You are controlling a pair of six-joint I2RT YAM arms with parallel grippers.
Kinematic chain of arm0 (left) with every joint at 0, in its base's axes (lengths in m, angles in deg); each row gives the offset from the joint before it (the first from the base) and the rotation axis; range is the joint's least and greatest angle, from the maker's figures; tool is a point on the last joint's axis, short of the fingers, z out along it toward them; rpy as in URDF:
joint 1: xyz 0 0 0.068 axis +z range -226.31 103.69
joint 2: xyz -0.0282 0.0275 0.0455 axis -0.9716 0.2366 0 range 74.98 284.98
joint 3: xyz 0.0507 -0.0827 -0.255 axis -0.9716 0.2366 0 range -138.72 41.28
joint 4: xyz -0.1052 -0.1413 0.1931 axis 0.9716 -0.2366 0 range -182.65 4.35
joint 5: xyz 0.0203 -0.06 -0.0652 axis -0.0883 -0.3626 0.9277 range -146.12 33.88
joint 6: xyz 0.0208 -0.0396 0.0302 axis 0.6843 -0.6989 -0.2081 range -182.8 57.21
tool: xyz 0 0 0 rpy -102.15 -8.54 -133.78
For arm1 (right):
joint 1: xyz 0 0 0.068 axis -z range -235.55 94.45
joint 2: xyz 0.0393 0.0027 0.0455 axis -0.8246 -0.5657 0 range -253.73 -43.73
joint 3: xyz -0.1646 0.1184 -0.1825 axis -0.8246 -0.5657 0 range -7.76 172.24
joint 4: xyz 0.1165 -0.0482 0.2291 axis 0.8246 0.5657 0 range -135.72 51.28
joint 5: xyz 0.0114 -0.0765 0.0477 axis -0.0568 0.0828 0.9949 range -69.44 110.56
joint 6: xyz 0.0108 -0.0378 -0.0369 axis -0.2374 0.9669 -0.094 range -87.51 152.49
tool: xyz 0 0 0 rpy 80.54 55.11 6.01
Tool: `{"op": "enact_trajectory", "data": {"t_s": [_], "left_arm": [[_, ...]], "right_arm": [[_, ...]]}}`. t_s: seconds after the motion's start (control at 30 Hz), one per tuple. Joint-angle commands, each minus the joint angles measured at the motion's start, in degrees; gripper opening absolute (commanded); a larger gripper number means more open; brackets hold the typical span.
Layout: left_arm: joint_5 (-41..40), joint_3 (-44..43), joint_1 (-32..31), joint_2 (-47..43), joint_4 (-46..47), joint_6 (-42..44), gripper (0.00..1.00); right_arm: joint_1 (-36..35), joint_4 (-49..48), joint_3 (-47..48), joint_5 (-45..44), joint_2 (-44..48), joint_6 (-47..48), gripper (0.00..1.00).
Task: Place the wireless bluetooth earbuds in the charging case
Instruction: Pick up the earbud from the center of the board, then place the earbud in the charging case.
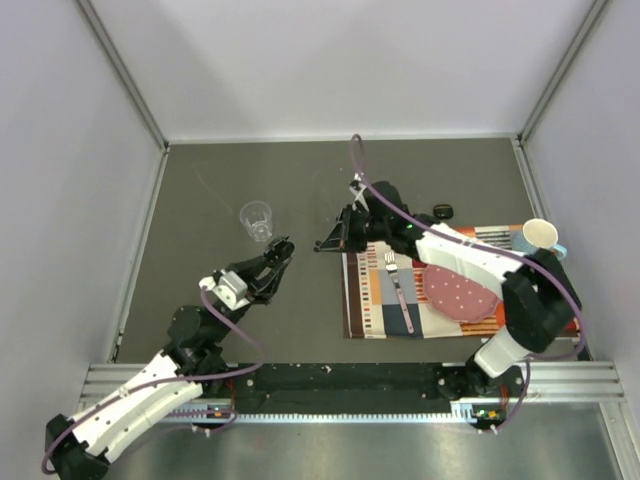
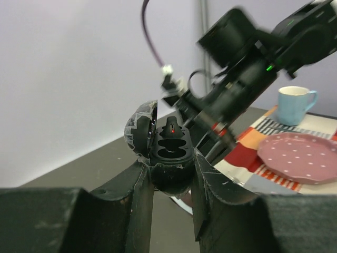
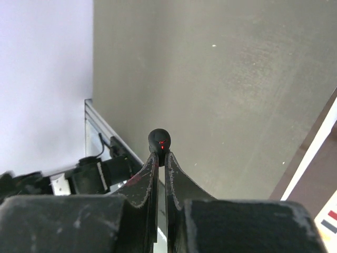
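Left wrist, charging case (image 2: 169,150) open, facing camera

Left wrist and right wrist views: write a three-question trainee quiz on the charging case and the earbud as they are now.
1. True or false: the lid of the small black rounded plastic charging case is shut.
2. Pick one. The right arm's fingers pinch: A) nothing; B) a tiny black bud-shaped earbud showing a red light; C) the charging case.
3. Fill in: the case is clamped by the ____ arm.

Key: 1 false, the lid stands open. 2 B. 3 left, the left arm's fingers grip the case.
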Motion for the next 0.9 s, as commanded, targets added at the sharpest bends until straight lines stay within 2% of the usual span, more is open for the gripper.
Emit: {"op": "enact_trajectory", "data": {"t_s": [0.0, 0.37, 0.6, 0.77, 0.87], "left_arm": [[-6.2, 1.2, -0.1, 2.5, 9.6, 5.4, 0.00], [-9.1, 1.8, -0.2, 4.9, 15.4, 11.8, 0.00], [-9.1, 1.7, -0.2, 6.3, 16.6, 13.3, 0.00], [-8.5, 0.9, -0.1, 7.3, 16.5, 13.8, 0.00], [-8.3, 0.4, -0.2, 7.8, 16.3, 14.7, 0.00]], "right_arm": [[1.1, 10.8, 3.5, -0.8, 6.7, 3.2, 0.00], [1.2, 18.6, 9.6, 8.0, 17.8, -0.1, 0.00], [0.1, 21.1, 13.9, 9.3, 20.4, -5.5, 0.00], [-1.6, 22.8, 16.6, 5.3, 21.1, -8.5, 0.00], [-2.2, 23.6, 18.1, 6.4, 20.2, -11.9, 0.00]]}}
